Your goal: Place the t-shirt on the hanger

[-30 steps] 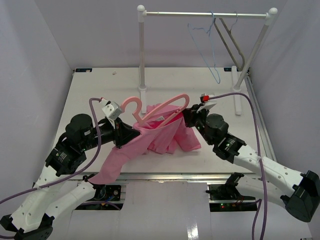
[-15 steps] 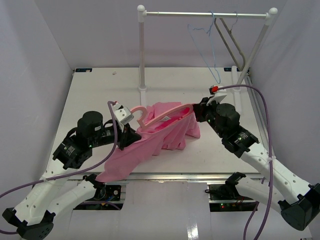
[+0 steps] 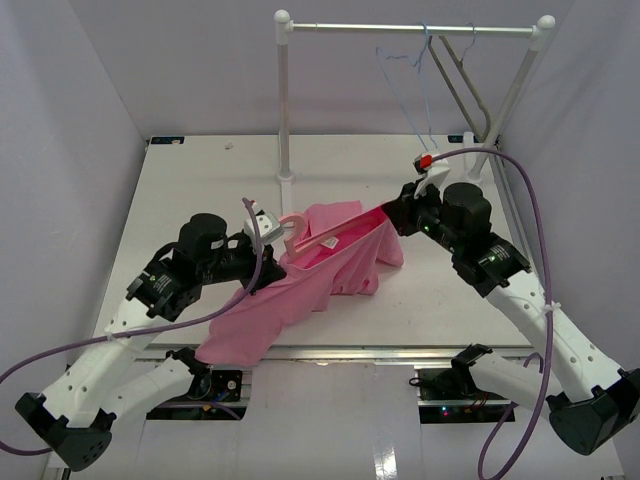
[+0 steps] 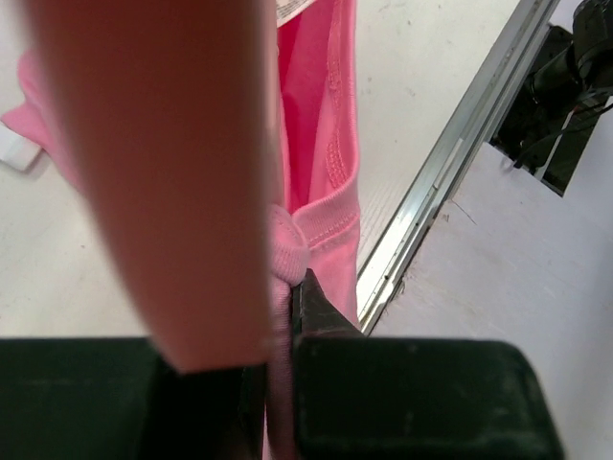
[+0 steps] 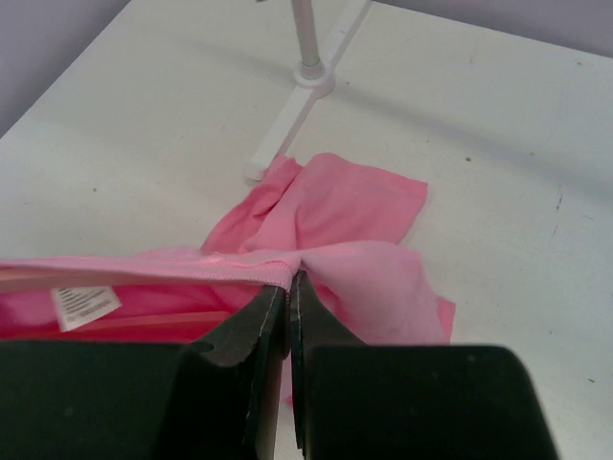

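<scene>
The pink t-shirt (image 3: 300, 300) hangs stretched between my two grippers above the table, its lower part trailing to the front edge. The pink hanger (image 3: 291, 222) sits inside the neck opening, with its hook sticking up by the left gripper. My left gripper (image 3: 270, 265) is shut on the collar at the left; in the left wrist view (image 4: 285, 297) the cloth (image 4: 330, 182) is pinched and the blurred hanger (image 4: 163, 172) fills the left. My right gripper (image 3: 390, 215) is shut on the collar's right end, as the right wrist view (image 5: 289, 286) shows, beside the shirt's label (image 5: 84, 305).
A white rack (image 3: 410, 29) stands at the back right, carrying a thin blue wire hanger (image 3: 422, 100) and a grey hanger (image 3: 462, 85). Its foot (image 5: 306, 81) lies just beyond the shirt. The table's metal front edge (image 4: 450, 172) runs under the hanging cloth.
The right gripper has moved up and toward the back of the table, and the left one mainly to the right, with the collar held. The shirt is pulled tauter, and the hanger has gone with it.
</scene>
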Controlling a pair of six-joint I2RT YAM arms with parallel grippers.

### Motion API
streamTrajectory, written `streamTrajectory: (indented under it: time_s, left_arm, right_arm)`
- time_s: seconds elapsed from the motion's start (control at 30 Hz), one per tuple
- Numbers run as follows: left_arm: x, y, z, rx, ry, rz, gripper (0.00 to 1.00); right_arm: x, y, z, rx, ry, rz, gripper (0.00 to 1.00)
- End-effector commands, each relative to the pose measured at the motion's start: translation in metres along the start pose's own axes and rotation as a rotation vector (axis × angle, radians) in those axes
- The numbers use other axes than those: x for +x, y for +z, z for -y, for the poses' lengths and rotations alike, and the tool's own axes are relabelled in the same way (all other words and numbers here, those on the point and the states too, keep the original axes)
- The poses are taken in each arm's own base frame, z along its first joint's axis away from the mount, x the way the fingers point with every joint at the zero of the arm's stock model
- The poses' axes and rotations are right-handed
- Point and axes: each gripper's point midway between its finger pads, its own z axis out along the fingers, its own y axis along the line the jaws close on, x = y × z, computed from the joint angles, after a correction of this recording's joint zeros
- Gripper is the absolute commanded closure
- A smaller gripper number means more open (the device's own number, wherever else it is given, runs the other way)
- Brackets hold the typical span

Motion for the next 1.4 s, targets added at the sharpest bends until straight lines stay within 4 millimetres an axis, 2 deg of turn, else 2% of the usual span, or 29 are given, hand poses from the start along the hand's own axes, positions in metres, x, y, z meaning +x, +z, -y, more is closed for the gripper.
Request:
streamTrajectory:
  time_s: [0.0, 0.1, 0.13, 0.27, 0.37, 0.47, 0.63, 0.73, 0.83, 0.93, 1.1, 1.2, 1.37]
  left_arm:
    - [-0.018, 0.01, 0.004, 0.048, -0.009, 0.046, 1.0]
    - [-0.021, 0.018, 0.001, 0.052, -0.024, 0.038, 1.0]
    - [-0.022, 0.019, 0.001, 0.059, -0.023, 0.039, 1.0]
    - [-0.027, 0.025, 0.011, 0.132, -0.005, 0.065, 1.0]
    - [-0.024, 0.025, 0.034, 0.284, 0.034, 0.08, 1.0]
    - [-0.018, 0.024, 0.038, 0.305, 0.039, 0.077, 1.0]
    - [-0.014, 0.02, 0.048, 0.361, 0.04, 0.066, 1.0]
    - [-0.014, 0.018, 0.055, 0.406, 0.033, 0.063, 1.0]
    - [-0.011, 0.018, 0.057, 0.426, 0.024, 0.052, 1.0]
    - [-0.009, 0.017, 0.059, 0.437, 0.023, 0.047, 1.0]
    - [-0.01, 0.017, 0.061, 0.448, 0.021, 0.046, 1.0]
    - [-0.01, 0.016, 0.062, 0.457, 0.015, 0.044, 1.0]
    - [-0.009, 0.015, 0.066, 0.48, 0.018, 0.046, 1.0]
  right_arm:
    - [-0.034, -0.008, -0.025, -0.118, -0.086, 0.045, 0.92]
    - [-0.027, -0.006, -0.03, -0.14, -0.078, -0.015, 0.92]
    - [-0.024, -0.006, -0.038, -0.169, -0.075, -0.029, 0.92]
    - [0.008, -0.014, -0.087, -0.314, -0.094, -0.119, 0.92]
    - [0.028, -0.025, -0.112, -0.369, -0.123, -0.168, 0.92]
    - [0.035, -0.037, -0.115, -0.392, -0.126, -0.186, 0.85]
    - [0.025, -0.053, -0.12, -0.443, -0.158, -0.149, 0.61]
    - [0.014, -0.062, -0.134, -0.538, -0.197, -0.11, 0.52]
    - [0.002, -0.066, -0.143, -0.585, -0.217, -0.08, 0.47]
    - [-0.002, -0.067, -0.158, -0.68, -0.245, -0.061, 0.42]
    - [-0.013, -0.062, -0.179, -0.785, -0.287, -0.026, 0.37]
    - [-0.022, -0.052, -0.187, -0.799, -0.289, -0.014, 0.36]
    - [-0.021, -0.033, -0.199, -0.847, -0.298, -0.006, 0.36]
